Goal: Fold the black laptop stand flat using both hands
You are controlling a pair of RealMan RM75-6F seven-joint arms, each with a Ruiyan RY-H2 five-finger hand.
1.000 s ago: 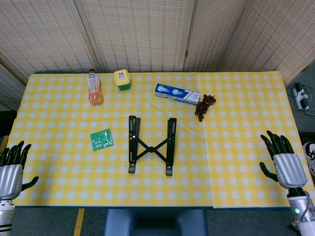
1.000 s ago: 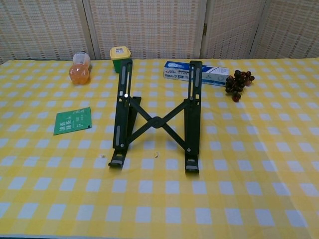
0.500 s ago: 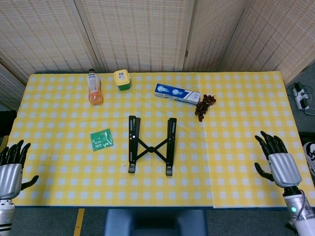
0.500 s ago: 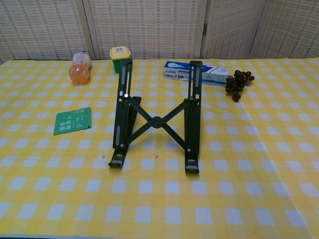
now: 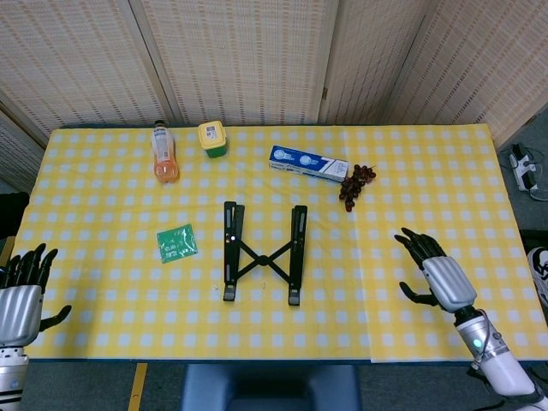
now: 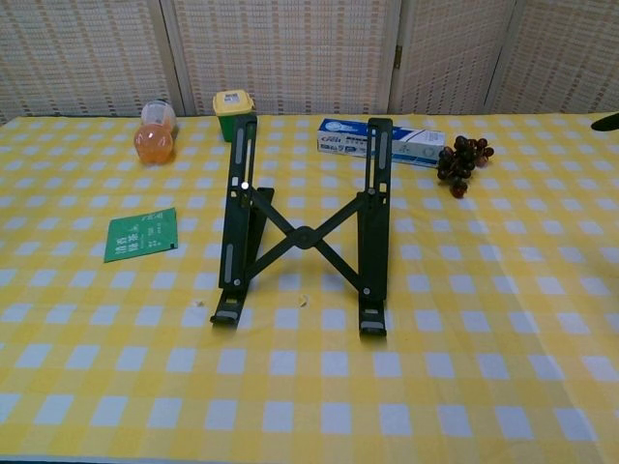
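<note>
The black laptop stand (image 5: 262, 253) stands unfolded at the middle of the yellow checked table, two rails joined by an X brace; the chest view shows the black laptop stand (image 6: 304, 232) raised at the back. My right hand (image 5: 435, 272) hovers over the table's right part, fingers spread and empty, well to the right of the stand. Only a dark fingertip (image 6: 609, 122) of it enters the chest view at the right edge. My left hand (image 5: 19, 293) stays off the table's front left corner, fingers apart, holding nothing.
At the back lie an orange juice bottle (image 5: 163, 153), a yellow-lidded green jar (image 5: 212, 138), a blue-white box (image 5: 308, 163) and dark grapes (image 5: 355, 184). A green packet (image 5: 177, 243) lies left of the stand. Wicker screens close off the back.
My right hand has moved left from the table's right edge toward the stand. The left hand and the stand have stayed put.
</note>
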